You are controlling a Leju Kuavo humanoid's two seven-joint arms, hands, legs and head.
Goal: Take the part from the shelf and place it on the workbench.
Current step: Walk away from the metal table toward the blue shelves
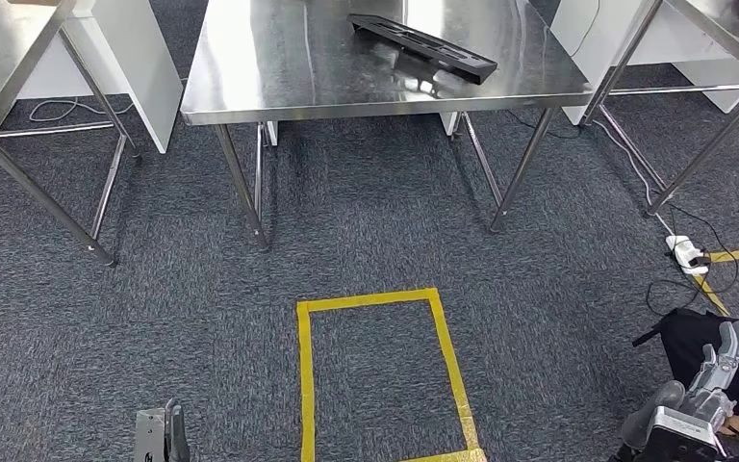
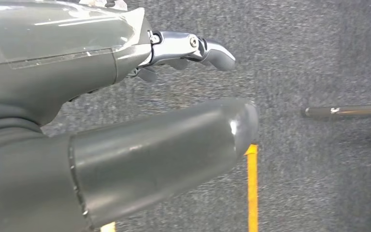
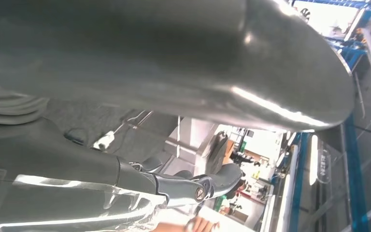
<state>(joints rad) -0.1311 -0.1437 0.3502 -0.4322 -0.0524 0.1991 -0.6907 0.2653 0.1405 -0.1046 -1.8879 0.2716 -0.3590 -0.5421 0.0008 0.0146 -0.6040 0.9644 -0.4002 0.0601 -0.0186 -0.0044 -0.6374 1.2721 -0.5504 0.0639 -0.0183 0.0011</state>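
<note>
A long black part [image 1: 423,43] lies flat on the far right of the steel workbench [image 1: 279,87], straight ahead of me. Both arms hang low, far from the bench. My left hand [image 1: 159,435] is at the bottom left over the carpet; in the left wrist view its thumb [image 2: 174,154] and a finger [image 2: 207,48] are stretched out with nothing between them. My right hand [image 1: 707,390] is at the bottom right, fingers straight and apart, holding nothing. The right wrist view has its thumb [image 3: 174,58] and a finger [image 3: 212,181] apart as well.
A yellow tape rectangle [image 1: 375,375] marks the grey carpet in front of me. Other steel tables stand at the left [image 1: 19,58] and right [image 1: 722,38]. A power strip [image 1: 688,255] with cables and a black object [image 1: 702,337] lie on the floor at the right.
</note>
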